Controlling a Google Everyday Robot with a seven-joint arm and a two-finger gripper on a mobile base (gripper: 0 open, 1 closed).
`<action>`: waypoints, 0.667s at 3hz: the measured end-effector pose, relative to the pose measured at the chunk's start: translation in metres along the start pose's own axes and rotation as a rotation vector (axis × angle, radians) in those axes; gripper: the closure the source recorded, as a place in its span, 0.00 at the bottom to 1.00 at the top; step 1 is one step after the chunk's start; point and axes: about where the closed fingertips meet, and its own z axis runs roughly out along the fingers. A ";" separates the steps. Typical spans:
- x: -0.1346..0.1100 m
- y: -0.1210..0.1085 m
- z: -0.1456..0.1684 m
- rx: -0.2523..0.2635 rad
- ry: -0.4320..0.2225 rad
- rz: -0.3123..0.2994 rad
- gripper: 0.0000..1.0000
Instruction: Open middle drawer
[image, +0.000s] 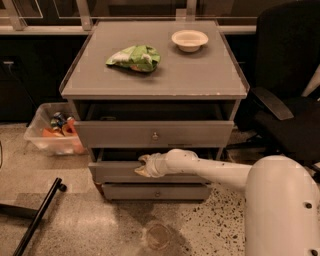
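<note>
Mid-frame: a grey square-topped cabinet (200, 75) of three flat-fronted drawers, on a speckled stone floor (75, 200). Toward the upper left of its top, a crumpled green plastic bag (134, 57). Toward the upper right, well apart from the bag, a small round white bowl (189, 40).

Reaching in from the lower right corner, a white jointed robot arm (215, 170), rooted in a bulky rounded white body (280, 210). At the arm's tip, just left of centre and below mid-frame, the tan-tipped gripper (142, 167), set against the front of the middle drawer (112, 172) and covering the centre of that panel. It is at the top edge of the drawer's front; cannot tell whether open or closed.

Second of the three, below mid-frame: that middle drawer, grey, medium in height and width. Looks drawn a little way out, with a dark gap showing between its top edge and the drawer above.

Above it, the widest grey top drawer (110, 135), pulled out with its dark inside open to view and a small round metal knob (155, 135) at its centre. Beneath, the narrowest grey bottom drawer (130, 191), with a small knob of its own.

At the left edge, just beside the cabinet, a clear plastic bin (37, 137) of colourful items. At the right edge, a black office chair (285, 75). In the lower left corner, a black bar with a small wheel (35, 220), lying aslant on the floor. At bottom centre, a round glassy disc (157, 236), too unclear to name.
</note>
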 end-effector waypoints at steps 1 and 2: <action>0.008 0.014 -0.008 -0.023 0.015 0.010 0.79; 0.008 0.015 -0.009 -0.025 0.016 0.010 0.56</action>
